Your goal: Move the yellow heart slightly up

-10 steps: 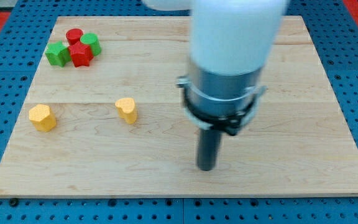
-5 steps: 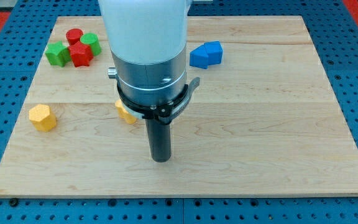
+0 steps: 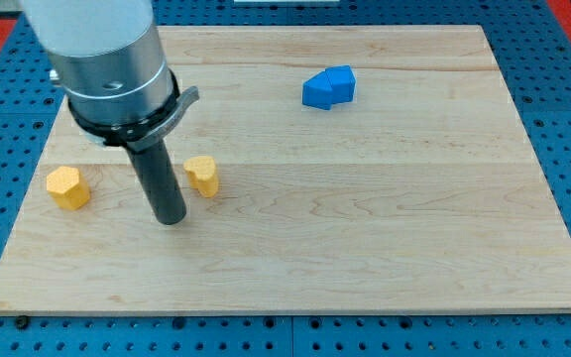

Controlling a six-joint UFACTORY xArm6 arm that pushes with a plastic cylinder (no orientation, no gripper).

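My tip [image 3: 171, 219] rests on the pale wooden tabletop [image 3: 365, 238], near the small yellow heart-shaped block [image 3: 202, 175] at its seven o'clock, not touching. No jaws exist; the rod holds nothing.

No readable text, labels or numbers anywhere.
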